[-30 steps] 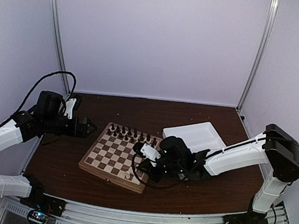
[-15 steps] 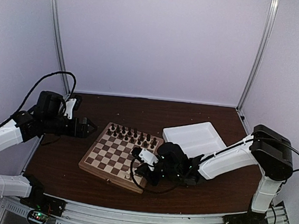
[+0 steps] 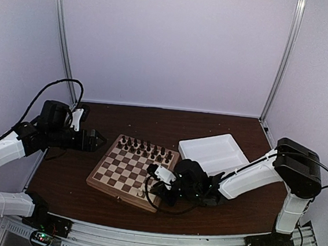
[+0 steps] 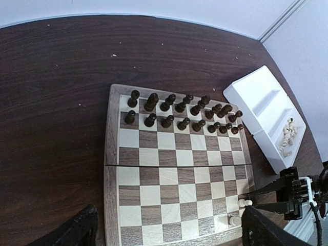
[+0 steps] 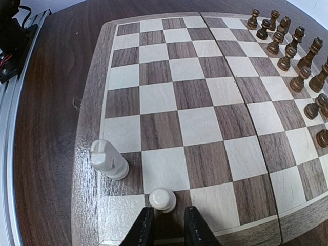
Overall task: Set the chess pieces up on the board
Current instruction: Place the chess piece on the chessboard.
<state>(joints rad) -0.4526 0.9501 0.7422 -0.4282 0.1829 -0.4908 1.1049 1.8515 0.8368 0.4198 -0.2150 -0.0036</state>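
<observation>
Dark tabletop carries the board; dark pieces fill its far rows, with a white tray beside it. Right fingers, slightly parted, hold nothing behind a cream pawn by the near right corner. Left fingers gape empty. Cream pieces in the tray are too small to identify.

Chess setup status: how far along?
Done: dark pieces fill the far two rows of the board; a taller cream piece stands. In hand: right gripper parted behind a standing cream pawn. Remaining: the other cream pieces; a few lie in the white tray.
</observation>
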